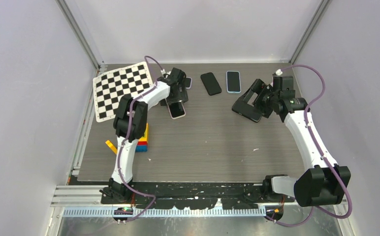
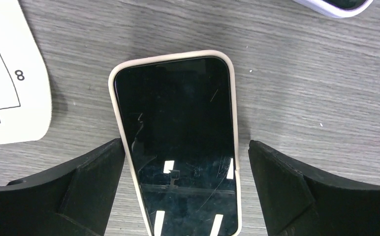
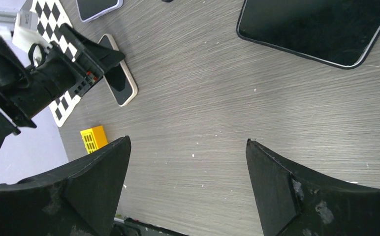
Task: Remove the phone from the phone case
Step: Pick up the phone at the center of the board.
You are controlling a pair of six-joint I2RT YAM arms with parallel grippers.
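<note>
Grey wood-grain surface [image 1: 217, 142] between pale walls, seen from above; just right of the checkerboard [image 1: 123, 91] lies the phone [image 1: 177, 111], its far end hidden under the left pincer [image 1: 176, 100]; a second phone [image 1: 188, 82] beyond is mostly covered by that arm; far right of the checkerboard the right pincer [image 1: 246, 111] stands spread, holding nothing.

Left wrist view: the phone sits inside its cream case [image 2: 234, 98], near end cut off; the pincer straddles it, spread, one finger [image 2: 94, 182] touching the rim, the other just apart.

Right wrist view: a black phone [image 3: 316, 29] is cropped at the top; a yellow block [image 3: 93, 139] lies near the checkerboard.
</note>
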